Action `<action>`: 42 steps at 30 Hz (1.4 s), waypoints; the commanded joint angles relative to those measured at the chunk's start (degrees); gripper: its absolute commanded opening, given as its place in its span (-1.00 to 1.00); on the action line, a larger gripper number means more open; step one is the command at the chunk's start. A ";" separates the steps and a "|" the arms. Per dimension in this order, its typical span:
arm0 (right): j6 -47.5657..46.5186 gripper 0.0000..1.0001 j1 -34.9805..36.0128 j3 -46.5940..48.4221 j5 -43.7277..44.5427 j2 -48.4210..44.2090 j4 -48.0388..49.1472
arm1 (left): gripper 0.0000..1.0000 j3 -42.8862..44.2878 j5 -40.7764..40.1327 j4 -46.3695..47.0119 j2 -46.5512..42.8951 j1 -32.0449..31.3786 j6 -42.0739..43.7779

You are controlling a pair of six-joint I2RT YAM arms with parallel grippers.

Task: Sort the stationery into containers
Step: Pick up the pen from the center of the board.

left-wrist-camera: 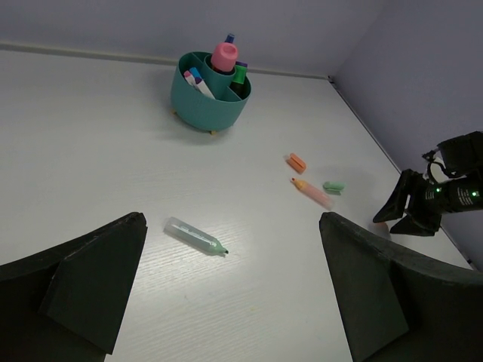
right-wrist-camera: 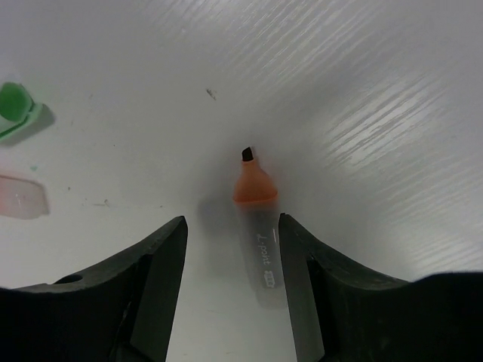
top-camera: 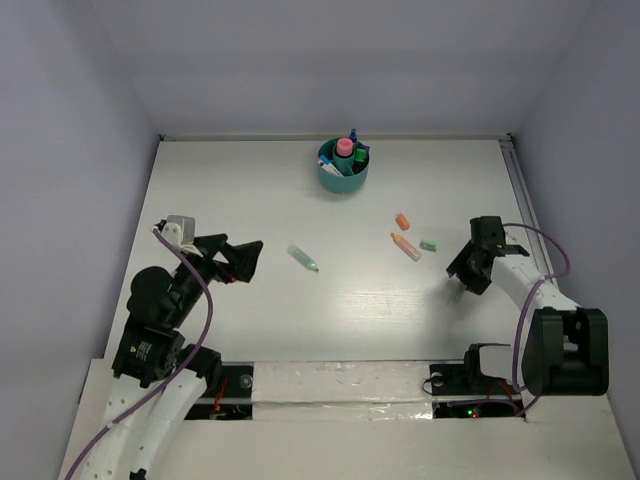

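Observation:
The teal divided cup point(top-camera: 343, 178) stands at the back centre and holds a pink-capped bottle point(top-camera: 344, 148) and several markers. A clear highlighter with a green tip point(top-camera: 303, 258) lies uncapped mid-table, just right of my open, empty left gripper point(top-camera: 247, 262). It shows ahead of that gripper in the left wrist view point(left-wrist-camera: 195, 235). My right gripper point(right-wrist-camera: 232, 223) is open and low over the table. It straddles an uncapped clear highlighter with an orange tip point(right-wrist-camera: 255, 188), which lies flat closer to the right finger. In the top view the right gripper point(top-camera: 461, 287) partly hides this highlighter.
An orange cap point(top-camera: 402, 221), a pink and orange highlighter point(top-camera: 406, 246) and a green cap point(top-camera: 428, 244) lie between the cup and my right gripper. The green cap point(right-wrist-camera: 15, 105) is at the left edge of the right wrist view. Walls enclose the table.

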 commanded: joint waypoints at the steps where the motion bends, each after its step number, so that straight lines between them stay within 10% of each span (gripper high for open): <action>1: 0.15 0.14 -0.46 -0.36 -4.68 0.91 0.50 | 0.98 0.66 -0.79 1.46 -1.06 -0.68 0.55; 11: 0.06 -0.02 -0.46 -0.01 -7.42 6.70 -1.43 | 0.98 0.83 -1.75 1.02 -1.42 -1.73 0.46; 22: -2.40 -0.75 -0.46 0.25 -11.11 8.74 0.23 | 0.98 0.92 -2.19 0.85 -0.54 -2.26 0.46; 32: -6.71 -0.92 2.09 -0.71 -16.47 -5.05 2.43 | 0.98 0.04 9.57 4.80 6.58 -2.26 -0.42; 42: -1.70 -0.93 27.56 8.77 -14.20 -10.44 9.63 | -0.25 -3.03 21.98 17.18 17.03 -4.37 -9.91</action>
